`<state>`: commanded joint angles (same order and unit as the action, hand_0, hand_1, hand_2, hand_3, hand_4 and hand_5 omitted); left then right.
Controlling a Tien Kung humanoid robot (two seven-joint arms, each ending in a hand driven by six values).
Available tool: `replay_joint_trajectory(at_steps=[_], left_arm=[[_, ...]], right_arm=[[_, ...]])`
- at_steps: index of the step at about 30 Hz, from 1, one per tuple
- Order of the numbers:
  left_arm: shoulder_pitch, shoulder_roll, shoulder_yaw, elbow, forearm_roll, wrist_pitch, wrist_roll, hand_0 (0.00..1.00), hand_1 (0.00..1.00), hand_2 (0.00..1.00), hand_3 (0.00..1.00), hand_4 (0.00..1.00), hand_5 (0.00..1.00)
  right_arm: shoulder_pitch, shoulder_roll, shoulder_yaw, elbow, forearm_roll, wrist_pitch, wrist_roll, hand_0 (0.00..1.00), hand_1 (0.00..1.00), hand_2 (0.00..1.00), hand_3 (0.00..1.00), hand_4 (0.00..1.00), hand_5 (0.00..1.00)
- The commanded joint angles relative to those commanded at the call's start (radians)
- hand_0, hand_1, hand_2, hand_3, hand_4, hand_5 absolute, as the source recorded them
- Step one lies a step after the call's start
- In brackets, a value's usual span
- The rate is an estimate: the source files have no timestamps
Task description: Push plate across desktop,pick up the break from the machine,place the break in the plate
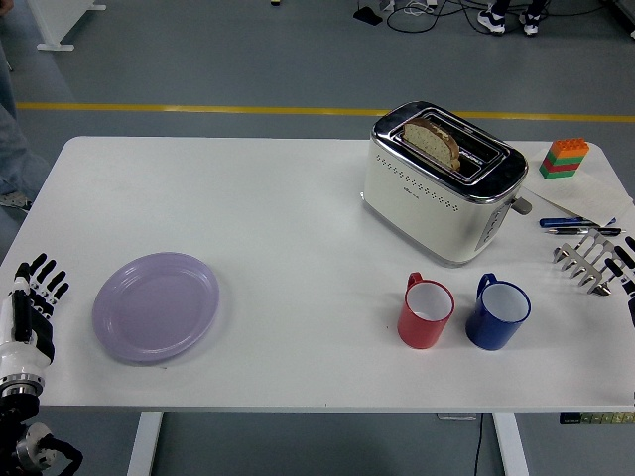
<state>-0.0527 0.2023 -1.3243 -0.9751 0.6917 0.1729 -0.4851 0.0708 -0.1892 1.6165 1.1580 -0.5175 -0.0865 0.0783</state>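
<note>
At the table's left edge, the left hand (32, 307) has straight, empty fingers beside the plate (156, 306); bread (432, 140) sits in the toaster (440, 185); the right hand (625, 263) is mostly hidden.

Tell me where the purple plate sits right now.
In the head view, the purple plate lies on the white table's left side near the front edge, just right of the left hand.

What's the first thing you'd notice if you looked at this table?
The shiny white toaster at the far right, with a slice of bread sticking out of its slot. Next, the red mug and blue mug side by side in front of it, and the purple plate alone at the near left. The left hand, fingers spread, moves in just left of the plate.
</note>
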Motion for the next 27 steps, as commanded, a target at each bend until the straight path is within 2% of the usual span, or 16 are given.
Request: replay_joint_trajectory(at_steps=[10,27], left_arm=[[-0.047,0.002,0.067,0.062,0.008,-0.004,-0.010,0.801,0.830,0.861,0.830,0.506,0.998],[-0.077,-0.014,0.118,0.125,-0.012,-0.010,-0.013,0.800,0.826,0.854,0.821,0.485,0.998]], right_arm=[[0.003,0.001,0.002,-0.003,-0.001,0.000,0.000,0.706,0.648,0.653,0.605,0.507,0.332],[0.002,0.001,-0.011,-0.005,-0.002,0.001,0.000,0.705,0.647,0.653,0.604,0.508,0.333]])
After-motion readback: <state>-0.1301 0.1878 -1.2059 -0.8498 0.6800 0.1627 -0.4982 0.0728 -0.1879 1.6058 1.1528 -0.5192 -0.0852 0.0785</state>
